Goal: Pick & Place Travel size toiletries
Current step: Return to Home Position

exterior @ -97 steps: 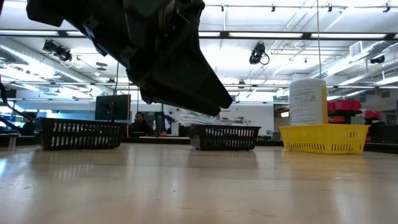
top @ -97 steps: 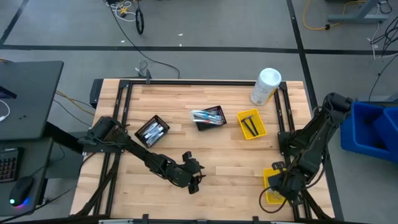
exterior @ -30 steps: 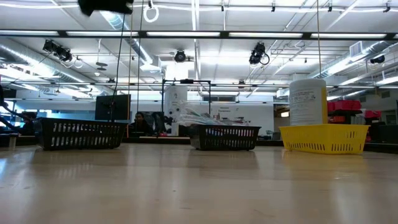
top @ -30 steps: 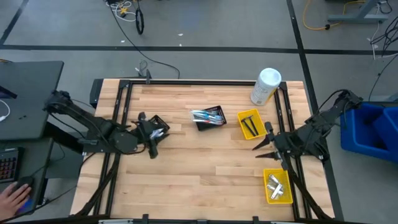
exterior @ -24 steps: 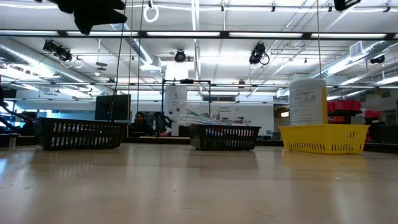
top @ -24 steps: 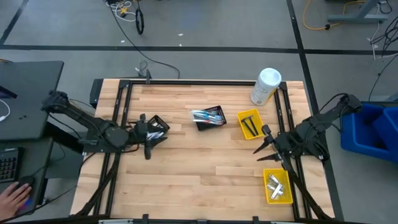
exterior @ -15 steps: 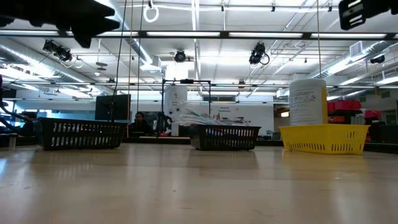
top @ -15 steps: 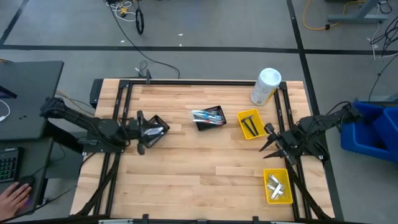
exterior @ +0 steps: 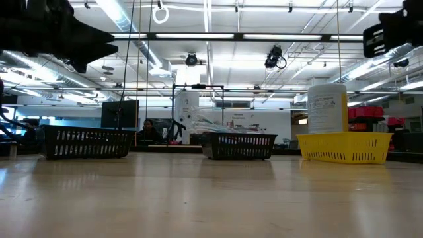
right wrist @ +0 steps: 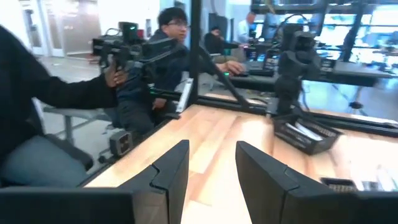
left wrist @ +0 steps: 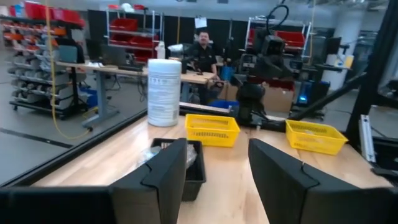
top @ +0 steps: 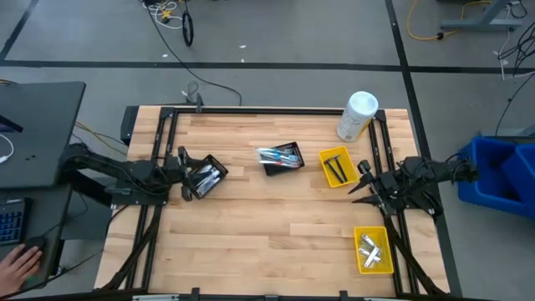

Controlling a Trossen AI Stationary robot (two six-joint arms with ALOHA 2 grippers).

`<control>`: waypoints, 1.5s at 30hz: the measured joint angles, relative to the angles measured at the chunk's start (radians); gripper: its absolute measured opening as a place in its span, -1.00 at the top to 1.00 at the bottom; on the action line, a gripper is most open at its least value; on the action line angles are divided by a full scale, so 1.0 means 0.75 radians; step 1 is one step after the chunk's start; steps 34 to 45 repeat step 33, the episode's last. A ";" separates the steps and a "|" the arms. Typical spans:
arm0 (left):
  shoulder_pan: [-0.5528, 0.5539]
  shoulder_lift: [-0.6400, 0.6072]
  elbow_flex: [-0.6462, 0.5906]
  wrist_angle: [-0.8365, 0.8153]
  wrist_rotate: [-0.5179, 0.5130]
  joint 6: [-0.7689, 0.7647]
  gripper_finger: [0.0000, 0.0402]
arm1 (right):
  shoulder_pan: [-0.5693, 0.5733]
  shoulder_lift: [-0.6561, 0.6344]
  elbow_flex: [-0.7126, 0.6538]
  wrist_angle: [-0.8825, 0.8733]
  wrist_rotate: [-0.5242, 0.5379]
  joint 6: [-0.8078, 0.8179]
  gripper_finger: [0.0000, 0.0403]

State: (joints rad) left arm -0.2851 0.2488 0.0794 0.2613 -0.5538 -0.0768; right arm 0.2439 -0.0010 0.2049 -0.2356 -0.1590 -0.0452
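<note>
The travel size toiletries lie sorted in containers. White-blue tubes (top: 276, 154) fill the middle black basket (top: 292, 165). Pale items (top: 206, 176) lie in the left black basket (top: 216, 164). Dark razors (top: 336, 167) rest in a yellow tray (top: 347, 156), and silvery packets (top: 369, 248) in the near-right yellow tray (top: 374, 267). My left gripper (top: 182, 172) hangs open at the table's left side, just left of the left basket, pointing level. My right gripper (top: 361, 181) hangs open at the right side, right of the razor tray. Both hold nothing (left wrist: 217, 177) (right wrist: 211, 171).
A big white canister (top: 358, 115) stands at the far right corner. Black frame rails (top: 160, 150) (top: 386, 159) run along both sides. Bare wood (top: 276, 226) fills the middle and near part. A person's hand (top: 18, 266) shows off the table's left; people (right wrist: 168, 56) sit beyond it.
Both arms have drawn back and risen. My left gripper has gone toward the table's left and far edge, ending beside the left basket. My right gripper has gone well toward the far edge, and slightly left. Both stay open and empty.
</note>
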 joint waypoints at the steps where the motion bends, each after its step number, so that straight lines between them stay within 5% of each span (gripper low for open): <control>1: 0.009 -0.018 -0.014 0.003 0.000 0.008 0.09 | -0.019 0.001 -0.014 0.017 -0.001 0.000 0.30; 16: 0.176 -0.099 -0.094 -0.010 0.109 -0.021 0.09 | -0.247 0.015 -0.259 0.365 -0.038 0.039 0.30; 30: 0.192 -0.097 -0.095 -0.241 0.223 -0.053 0.09 | -0.313 0.017 -0.260 0.371 0.011 0.050 0.30; 45: 0.192 -0.098 -0.095 -0.241 0.238 -0.054 0.09 | -0.313 0.018 -0.260 0.370 0.011 0.050 0.30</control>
